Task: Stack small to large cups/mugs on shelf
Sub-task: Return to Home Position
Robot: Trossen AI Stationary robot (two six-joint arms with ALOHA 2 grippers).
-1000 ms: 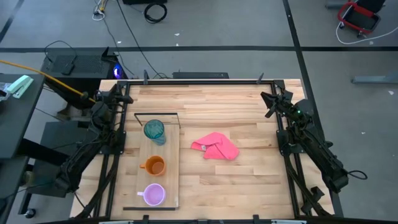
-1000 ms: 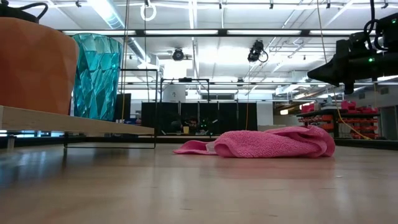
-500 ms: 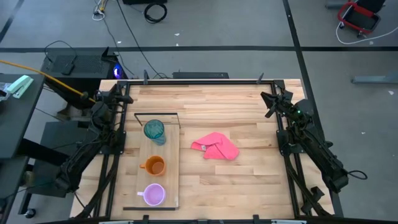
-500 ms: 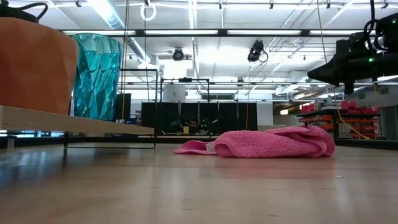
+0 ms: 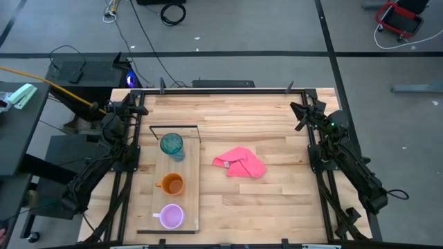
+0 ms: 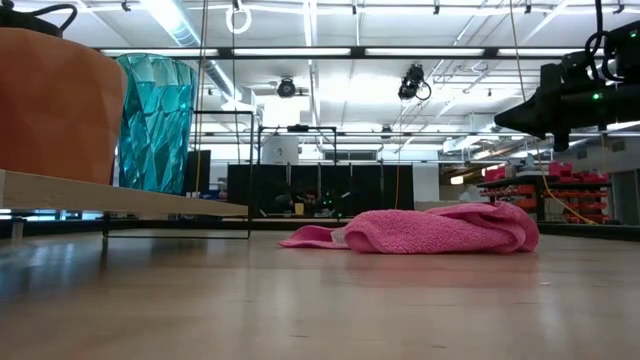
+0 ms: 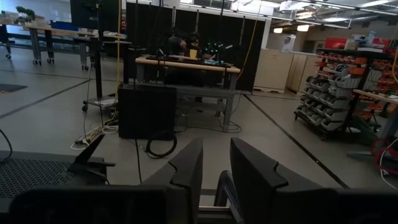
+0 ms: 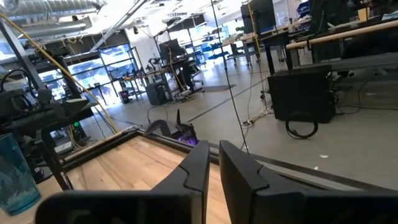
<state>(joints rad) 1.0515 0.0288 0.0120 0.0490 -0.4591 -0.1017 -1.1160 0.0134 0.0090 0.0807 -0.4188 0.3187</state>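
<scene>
- From the table-level camera the orange mug (image 6: 50,100) is cut off by the picture's edge, so only part of its side shows and no handle.
- The lilac mug (image 5: 172,216) does not show from that low spot at all; only the overhead camera catches it.
- The teal tumbler (image 5: 172,144) is seen whole from above, but in the right wrist camera only part of it shows at the border.
- From overhead, both grippers are small dark shapes and I could not read their fingers there; the wrist cameras are the only help.
- The left gripper (image 7: 216,171) sits over the table's far left corner, well apart from the cups. Its two fingers are drawn close with just a narrow slot between them, and nothing is in it.
- The right gripper (image 8: 214,163) sits over the far right corner, fingers almost together, also empty and touching nothing.
- All three cups stand upright in a row on the shelf (image 5: 188,173), which lies along the left side of the table (image 5: 235,114).
- The tumbler is at the far end, inside the black wire frame (image 5: 174,127); the orange mug is in the middle and the lilac mug is at the near end.
- The cups stand apart, side by side, none inside another.
- A pink cloth (image 5: 241,163) lies crumpled on the tabletop to the right of the shelf, clear of it.
</scene>
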